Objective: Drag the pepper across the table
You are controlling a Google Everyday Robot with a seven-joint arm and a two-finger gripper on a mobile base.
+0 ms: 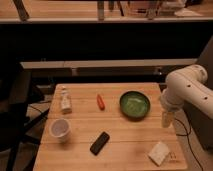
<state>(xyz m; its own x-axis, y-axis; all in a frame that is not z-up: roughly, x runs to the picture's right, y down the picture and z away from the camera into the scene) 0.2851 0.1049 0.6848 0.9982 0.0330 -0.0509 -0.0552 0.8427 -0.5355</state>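
Pepper (pixel 100 102): lies flat on the surface (pixel 125 142), in the far half, a little left of middle. Sits between a small bottle (pixel 65 100) on the left and a green bowl (pixel 135 105) on the right. Touches neither, nearer the bowl.

Long axis: runs roughly far-to-near in the camera view, near end leaning slightly right. Cannot tell stem end from tip.

Handling, by judgement: probably light, smooth-skinned and rounded, so apt to roll sideways or swivel if pushed off its middle. Likely firm enough for a gentle pinch, but easily bruised by a hard squeeze. Best taken from above at mid-length, across the narrow width, with the grip closing left-right. Then kept low on the wood for the drag, not lifted.

Gripper (pixel 166 119): hangs at the right edge of the surface, just past the bowl, pointing down, well apart from the pepper. Cannot tell whether spread or pressed together.

Also noted: white cup (pixel 60 128), dark flat slab (pixel 99 143) and pale block (pixel 159 153), all nearer the front and apart from the pepper.
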